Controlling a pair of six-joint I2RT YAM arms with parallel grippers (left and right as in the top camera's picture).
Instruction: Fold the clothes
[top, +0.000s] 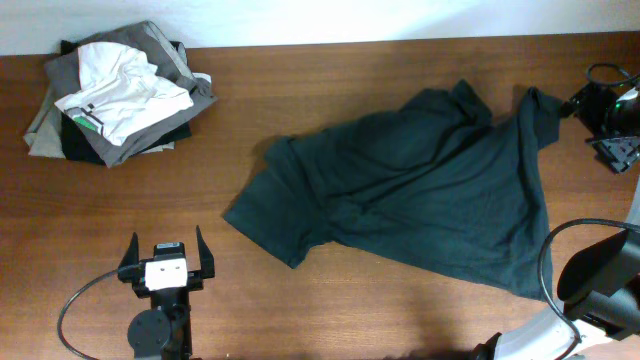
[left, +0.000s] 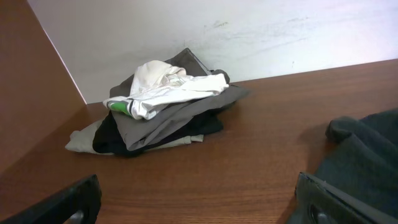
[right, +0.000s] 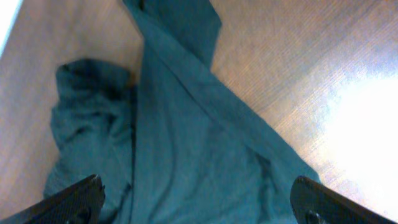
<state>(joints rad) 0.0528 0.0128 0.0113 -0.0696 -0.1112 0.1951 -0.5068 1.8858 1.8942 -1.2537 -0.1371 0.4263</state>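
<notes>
The clothes are one dark slate-teal T-shirt (top: 420, 190), lying crumpled and spread across the middle and right of the wooden table, plain face up. One corner reaches up toward the far right edge. My right gripper (top: 592, 125) hovers open by that corner. In the right wrist view the shirt (right: 186, 143) fills the space under the right gripper (right: 202, 202), and nothing sits between its fingers (right: 74, 199). My left gripper (top: 165, 262) rests open near the front left, apart from the shirt. In its own view the left gripper (left: 202, 205) is over bare wood, with the shirt's edge (left: 367, 149) at the right.
A pile of grey folded clothes (top: 120, 100) sits at the back left corner with a white garment (top: 125, 85) on top. The left wrist view shows that pile (left: 161, 124) against the white wall. Bare tabletop (top: 300, 80) lies between pile and shirt.
</notes>
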